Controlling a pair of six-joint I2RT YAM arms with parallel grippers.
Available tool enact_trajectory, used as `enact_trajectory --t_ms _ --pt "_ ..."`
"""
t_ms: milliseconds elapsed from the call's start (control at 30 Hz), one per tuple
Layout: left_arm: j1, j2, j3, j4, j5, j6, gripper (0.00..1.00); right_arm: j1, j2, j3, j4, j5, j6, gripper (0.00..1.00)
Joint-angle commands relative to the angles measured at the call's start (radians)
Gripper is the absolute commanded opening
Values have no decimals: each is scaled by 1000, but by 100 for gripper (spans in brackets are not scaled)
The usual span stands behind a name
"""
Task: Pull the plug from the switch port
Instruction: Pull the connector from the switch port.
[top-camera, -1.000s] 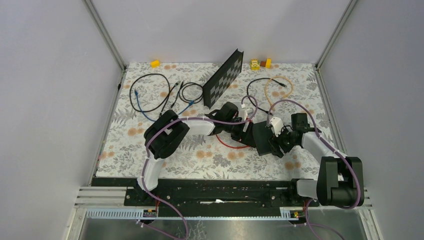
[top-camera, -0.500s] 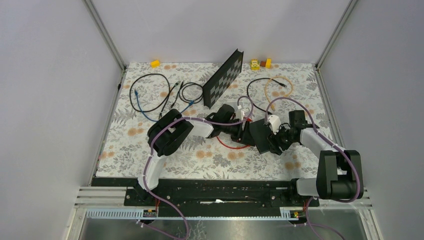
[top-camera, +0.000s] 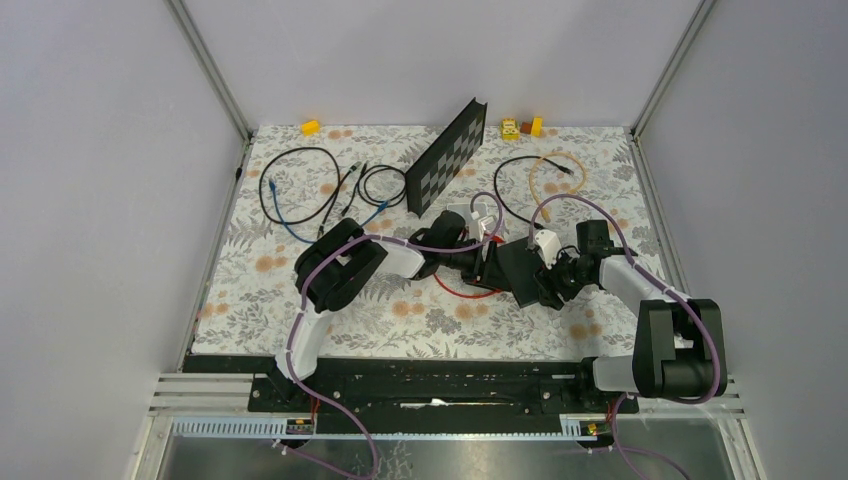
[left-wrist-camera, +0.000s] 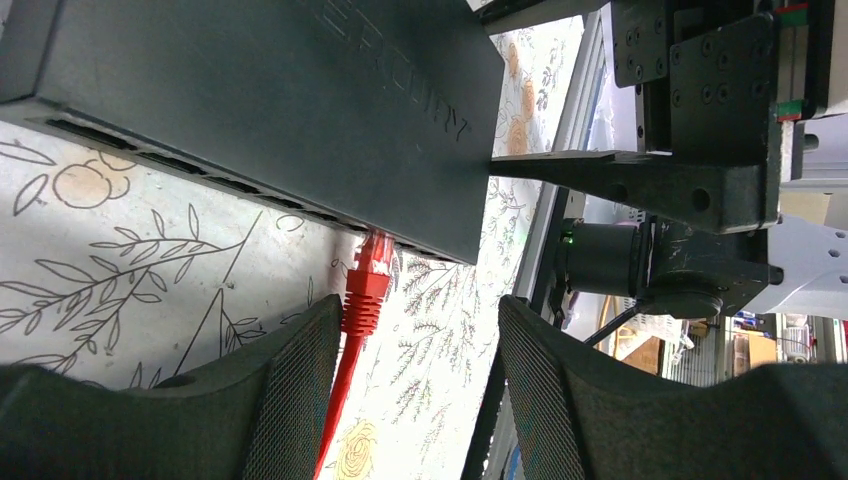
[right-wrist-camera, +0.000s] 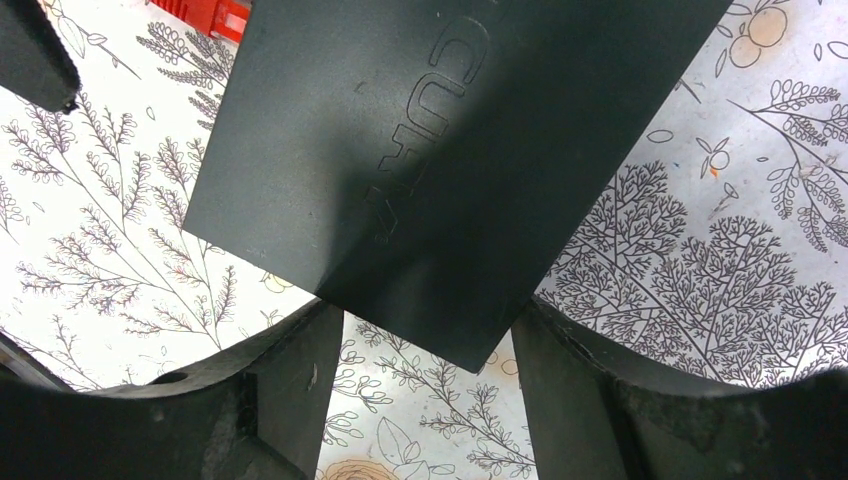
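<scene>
The switch (top-camera: 520, 272) is a flat black box lying on the flowered mat between my two grippers. In the left wrist view its socket edge (left-wrist-camera: 250, 185) faces me, and a red plug (left-wrist-camera: 375, 252) sits in one port. The plug's red boot and cable (left-wrist-camera: 345, 360) run down along the inner face of my left finger. My left gripper (left-wrist-camera: 415, 345) is open, with a wide gap beside the plug. My right gripper (right-wrist-camera: 430, 375) straddles the opposite corner of the switch (right-wrist-camera: 450, 180), both fingers against its edges. A bit of the red plug (right-wrist-camera: 205, 15) shows at the top.
A black checkered board (top-camera: 445, 155) leans at the back centre. Black and blue cables (top-camera: 300, 185) lie at the back left and an orange cable (top-camera: 555, 170) at the back right. Small yellow blocks (top-camera: 522, 127) stand by the back wall. A red cable loop (top-camera: 465, 292) lies near the switch.
The switch and both grippers have shifted slightly toward the back and left. Over the last half second almost nothing has moved.
</scene>
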Motion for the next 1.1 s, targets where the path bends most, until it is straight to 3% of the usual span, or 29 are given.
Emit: enact_trajectory --t_ms 0,333,1067 --pt "-6 45 -40 24 -30 -25 62 15 32 15 -13 -50 8 68" --pt "-6 69 -96 135 -46 -94 59 15 25 19 -17 -56 14 67" --pt "-10 105 -30 104 -54 -118 54 34 21 44 -78 -43 -5 63"
